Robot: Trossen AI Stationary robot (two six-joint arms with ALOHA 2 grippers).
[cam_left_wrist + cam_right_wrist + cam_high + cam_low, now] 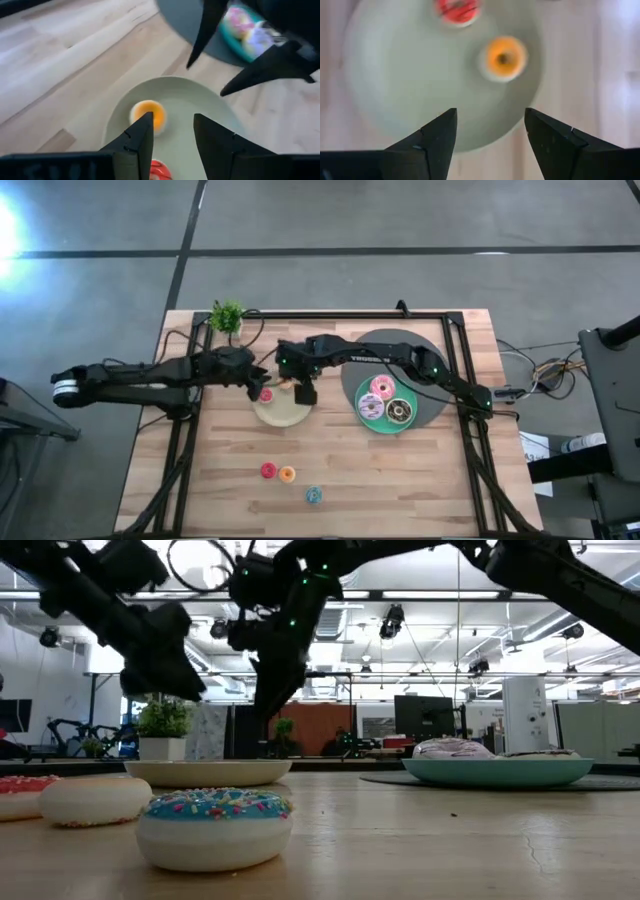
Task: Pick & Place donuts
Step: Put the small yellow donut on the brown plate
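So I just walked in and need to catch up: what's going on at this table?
Two robot arms are sorting toy donuts onto plates. Both grippers, left and right, hover open and empty above the cream plate, which holds a red mini donut and a yellow one. Three larger donuts sit on the teal plate. Three minis wait on the table.

A robotics lab or workshop hall, grey concrete floor (400, 220) around the wooden bench (400, 470), exposed ceiling with lamps (395, 625), monitors (420, 715) and equipment behind, cables (545, 365) beside the bench
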